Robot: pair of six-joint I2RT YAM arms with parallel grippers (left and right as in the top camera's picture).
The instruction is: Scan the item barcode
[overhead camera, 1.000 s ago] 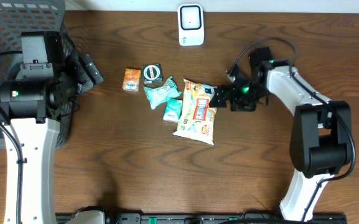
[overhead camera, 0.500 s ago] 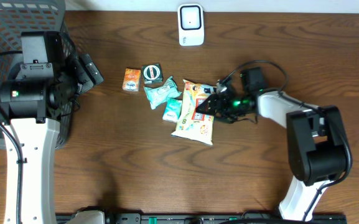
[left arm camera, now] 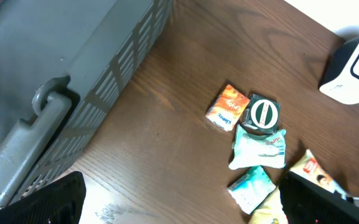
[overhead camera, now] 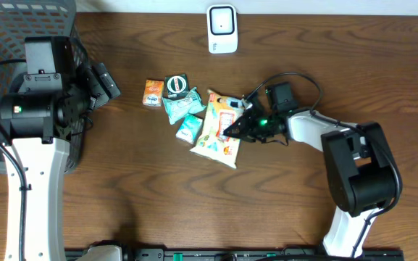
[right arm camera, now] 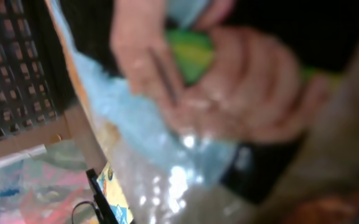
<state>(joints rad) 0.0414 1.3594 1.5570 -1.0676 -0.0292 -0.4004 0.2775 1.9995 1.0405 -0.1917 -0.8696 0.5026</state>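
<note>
Moved since a second ago: the right arm [overhead camera: 353,167] has reached in low toward the middle. Its right gripper [overhead camera: 236,127] was wide then and has now snapped shut on the right edge of the snack bag [overhead camera: 216,130]. The bag got shoved left and turned a bit, so it now bumps the small packs beside it.

The brown surface [overhead camera: 303,210] holds everything. A big grey basket [overhead camera: 6,29] sits in the far left corner. It is likely the spot for things once they are scanned. The left arm [overhead camera: 35,167] waits beside it, out of the way, and the left gripper [overhead camera: 101,80] is spread wide with nothing in it.

The snack bag lies flat near the middle, well apart from the white scanner [overhead camera: 222,29] at the back edge. I think the gripper pinches the thin edge because a flat bag gives nothing else to grab. In the right wrist view the shiny bag is up close and blurry, so I cannot tell how good the hold is. Next the bag needs lifting and carrying to the scanner, barcode side facing it.

Two teal packs [overhead camera: 185,109], a square dark pack [overhead camera: 176,85] and a little orange box [overhead camera: 153,93] lie just left of the bag.
</note>
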